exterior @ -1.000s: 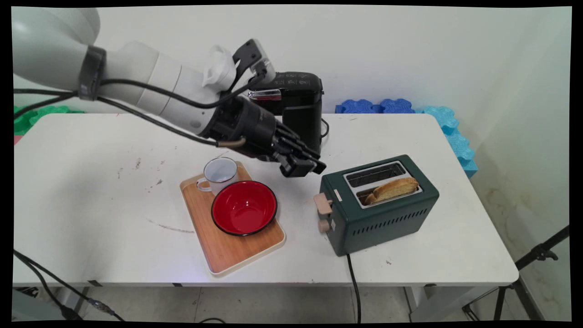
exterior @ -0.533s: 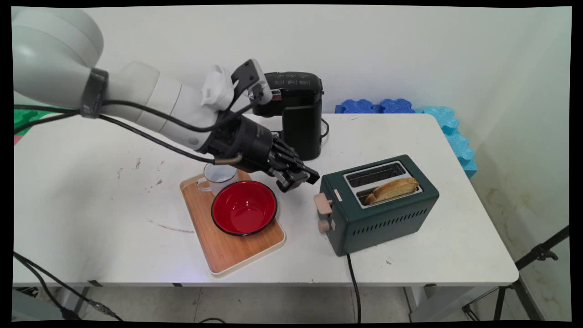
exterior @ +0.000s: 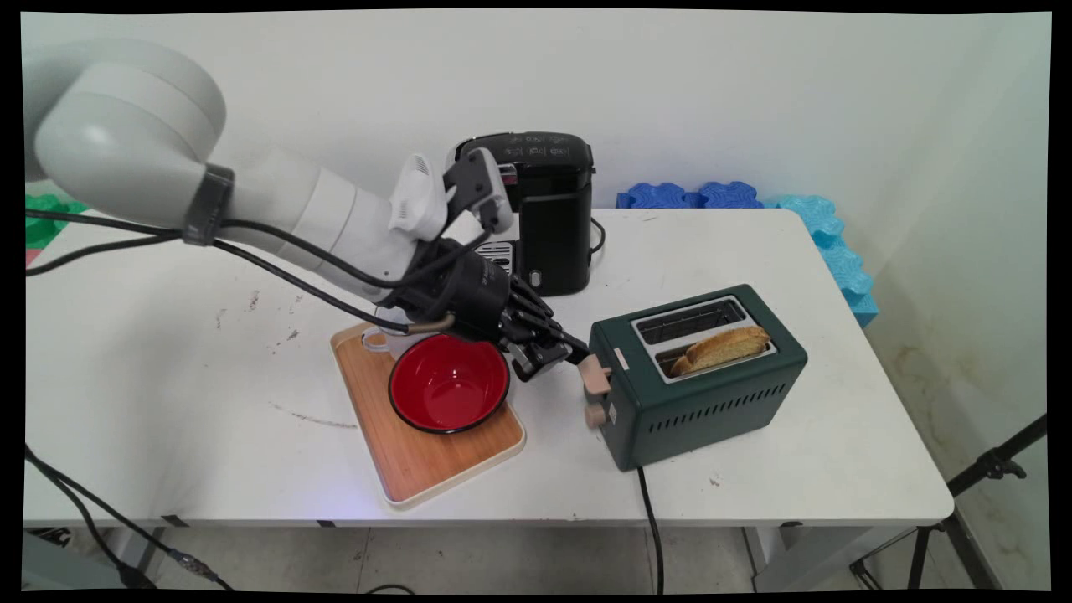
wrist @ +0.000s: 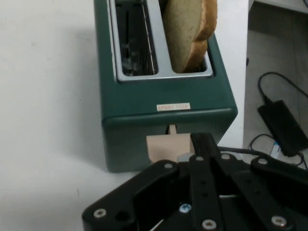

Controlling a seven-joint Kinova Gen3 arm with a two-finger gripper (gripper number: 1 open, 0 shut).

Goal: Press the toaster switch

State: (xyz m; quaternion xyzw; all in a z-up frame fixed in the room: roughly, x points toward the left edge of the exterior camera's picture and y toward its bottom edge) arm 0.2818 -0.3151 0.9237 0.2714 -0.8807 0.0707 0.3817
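A dark green two-slot toaster stands right of centre with a slice of toast sticking up out of its near slot. Its beige lever sits high on the end that faces the arm, with a beige knob below it. My gripper is shut, holds nothing, and its tip is right at the lever's top. In the hand view the closed fingertips overlap the lever on the toaster, and the toast leans in the right-hand slot.
A wooden tray left of the toaster carries a red bowl and a white mug mostly hidden by the arm. A black coffee machine stands behind. The toaster's cord runs off the front edge.
The gripper has come down and a little toward the front, to the toaster's lever. Its fingers stayed shut. Nothing on the table moved.
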